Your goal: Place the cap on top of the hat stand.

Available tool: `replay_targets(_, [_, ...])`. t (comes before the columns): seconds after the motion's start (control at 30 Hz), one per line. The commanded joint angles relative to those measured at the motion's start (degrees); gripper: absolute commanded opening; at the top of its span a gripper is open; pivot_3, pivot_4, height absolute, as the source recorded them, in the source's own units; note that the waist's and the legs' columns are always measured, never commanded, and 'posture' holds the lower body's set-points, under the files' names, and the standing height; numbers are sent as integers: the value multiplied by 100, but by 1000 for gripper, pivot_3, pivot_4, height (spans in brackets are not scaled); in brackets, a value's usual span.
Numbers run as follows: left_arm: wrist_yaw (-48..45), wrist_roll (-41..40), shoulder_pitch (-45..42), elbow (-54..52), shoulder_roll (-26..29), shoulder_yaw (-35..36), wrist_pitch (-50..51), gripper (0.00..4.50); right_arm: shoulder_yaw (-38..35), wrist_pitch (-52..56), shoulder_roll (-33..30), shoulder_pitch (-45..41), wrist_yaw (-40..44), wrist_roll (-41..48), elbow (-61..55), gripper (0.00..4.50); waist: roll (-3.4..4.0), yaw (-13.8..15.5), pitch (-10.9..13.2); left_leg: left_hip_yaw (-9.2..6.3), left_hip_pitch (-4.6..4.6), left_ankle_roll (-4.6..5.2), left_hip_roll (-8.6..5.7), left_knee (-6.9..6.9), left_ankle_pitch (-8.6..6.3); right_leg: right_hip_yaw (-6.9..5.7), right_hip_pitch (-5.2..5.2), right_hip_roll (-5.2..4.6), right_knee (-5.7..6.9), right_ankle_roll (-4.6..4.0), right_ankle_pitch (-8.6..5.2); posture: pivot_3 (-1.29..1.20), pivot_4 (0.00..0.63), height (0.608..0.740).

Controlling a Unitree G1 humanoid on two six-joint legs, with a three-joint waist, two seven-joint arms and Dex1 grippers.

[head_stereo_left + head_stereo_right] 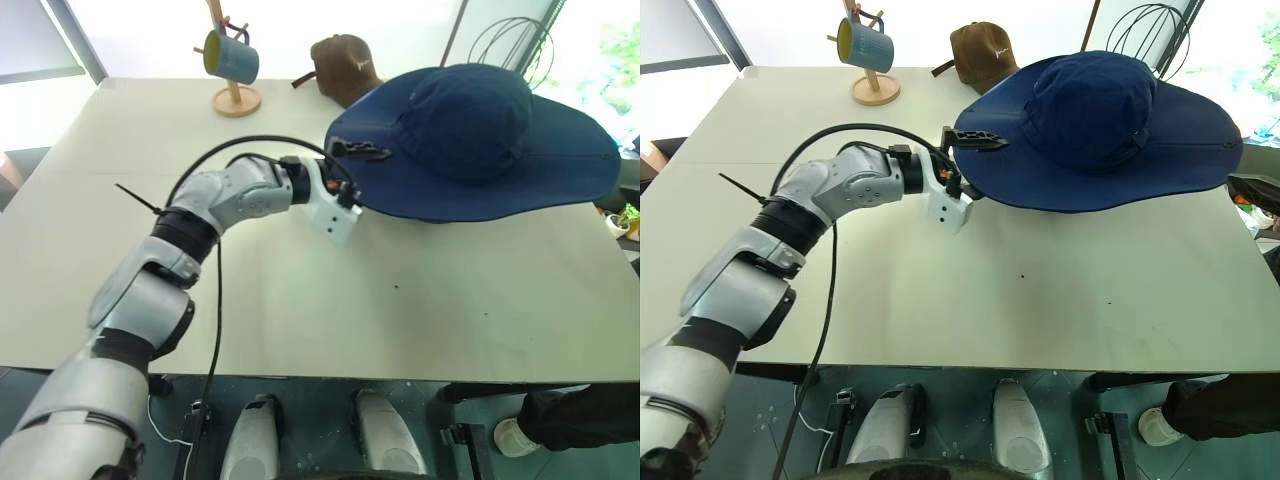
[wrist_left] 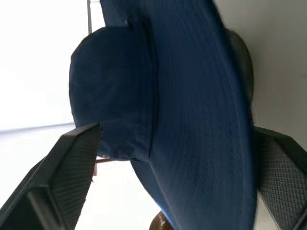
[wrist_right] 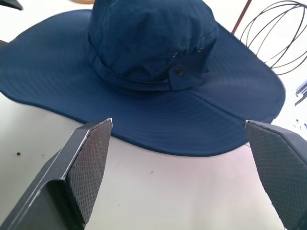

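Overhead, pale table point(image 1: 300, 310), bright windows point(image 1: 140, 30), wire basket point(image 1: 515, 45) behind.

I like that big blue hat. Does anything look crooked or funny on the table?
Nothing is spilled or broken. The cap sits up on the hat stand, whose base peeks out under the brim. The left gripper has open fingers around the brim's edge.

Left end effector point(image 1: 352, 175) fingers spread, right end effector point(image 3: 177, 158) fingers apart

Bright daylight from behind — background glare, sharp foreground.
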Motion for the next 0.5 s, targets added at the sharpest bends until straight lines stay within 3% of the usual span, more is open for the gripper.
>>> replay_targets(0.03, [-694,-881,200,-528,538,540,99,4470,-29,-136,-210,-81,106,37,19,4500,2,-6,-1,0,0,0,0,0,0,0,0,0,0,0,0,0,150,738])
replay_targets(0.1, [-1626,-1919,484,-895,895,791,561,4470,31,-240,-293,-65,220,-19,125,4500,4,-8,-2,0,1,0,1,-1,0,0,0,0,3,0,0,0,150,738])
replay_targets(0.17, [-2712,-3187,816,-1470,1195,1171,1664,4470,87,-339,-422,-77,360,-71,299,4500,7,-9,-2,0,1,0,2,0,0,-1,0,0,6,0,0,0,150,738])
replay_targets(0.33, [-4858,-6532,1024,-2677,2105,2529,6556,4470,257,-600,-907,-348,785,-95,998,4500,8,-10,0,-3,-1,1,3,9,1,-4,1,0,16,-1,-1,0,150,738])
replay_targets(0.43, [-5587,-7571,557,-2326,2662,3172,8490,4470,438,-772,-1248,-583,1105,-103,1529,4500,7,-24,1,-6,1,2,3,9,1,-6,2,0,17,0,-2,0,150,738])
replay_targets(0.5, [-5968,-7760,321,-2084,2881,3387,8895,4470,628,-858,-1422,-809,1241,-75,1841,4500,9,-30,1,-9,1,2,3,10,1,-9,4,1,15,0,-3,0,150,738])
